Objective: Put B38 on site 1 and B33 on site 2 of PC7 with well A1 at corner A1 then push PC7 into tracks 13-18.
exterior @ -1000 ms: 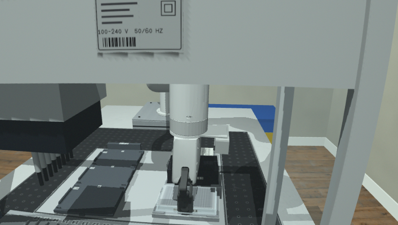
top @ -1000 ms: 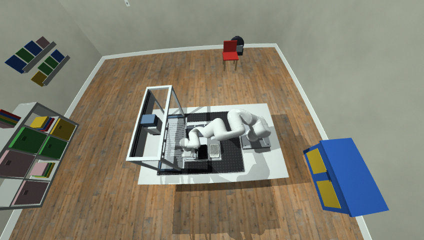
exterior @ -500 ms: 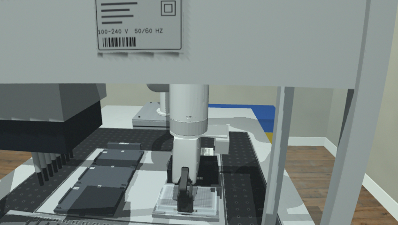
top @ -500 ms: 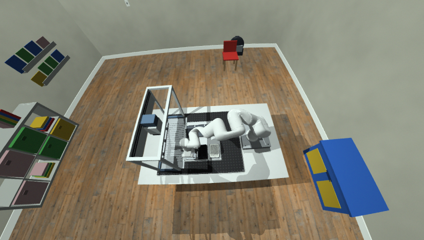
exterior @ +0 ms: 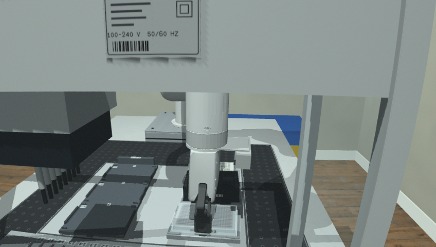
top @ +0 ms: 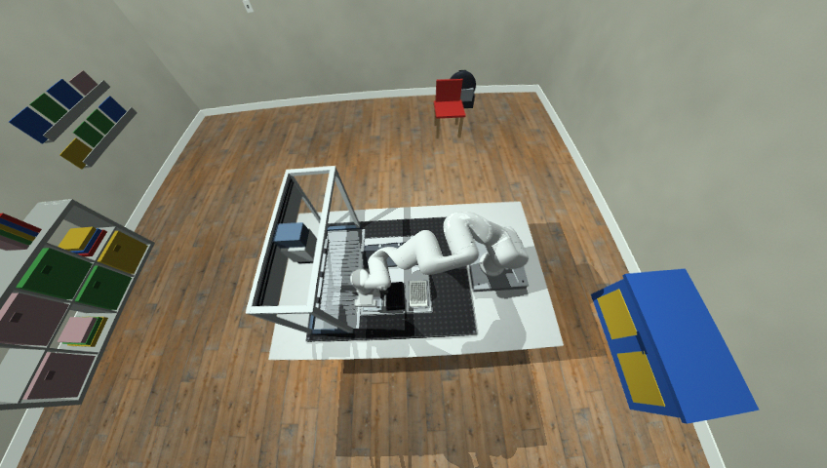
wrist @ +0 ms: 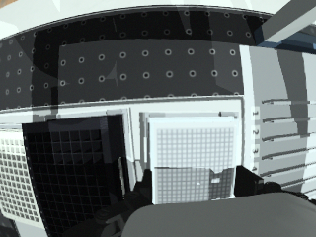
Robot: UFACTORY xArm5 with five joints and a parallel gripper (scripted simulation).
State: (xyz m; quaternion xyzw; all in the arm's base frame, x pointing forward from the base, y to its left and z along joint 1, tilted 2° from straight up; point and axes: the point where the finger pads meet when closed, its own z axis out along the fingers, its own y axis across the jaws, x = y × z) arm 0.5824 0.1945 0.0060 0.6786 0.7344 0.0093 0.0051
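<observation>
Wht B33 (top: 368, 308) (exterior: 226, 214) (wrist: 195, 147), blk B83 (top: 395, 295) (exterior: 229, 183) (wrist: 74, 168), wht B38 (top: 418, 292) (exterior: 226, 166) (wrist: 17, 175) flat in row; dk-gry PC7 (top: 375, 246) (exterior: 117, 193) nearby.

Looks like smooth plastic on the plate (exterior: 226, 215) (wrist: 193, 145) in the hand (top: 368, 299) (exterior: 202, 225) (wrist: 194, 182), dull plastic on the block (top: 395, 295) (exterior: 229, 186) (wrist: 74, 163) beside, wood on the floor (top: 232, 231) (exterior: 336, 174) below.

Three plates (wrist: 194, 143) are seen in nests, along with one plate carrier (exterior: 113, 192), one red chair (top: 449, 108) and one blue cabinet (top: 690, 344).

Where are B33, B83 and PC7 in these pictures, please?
B33 (exterior: 224, 214) (wrist: 193, 143): exterior, its well face; wrist, its well face.
B83 (top: 395, 295) (exterior: 229, 183) (wrist: 74, 168): top, its top; exterior, its side; wrist, its wells.
PC7 (exterior: 117, 193): exterior, its middle site.
</observation>
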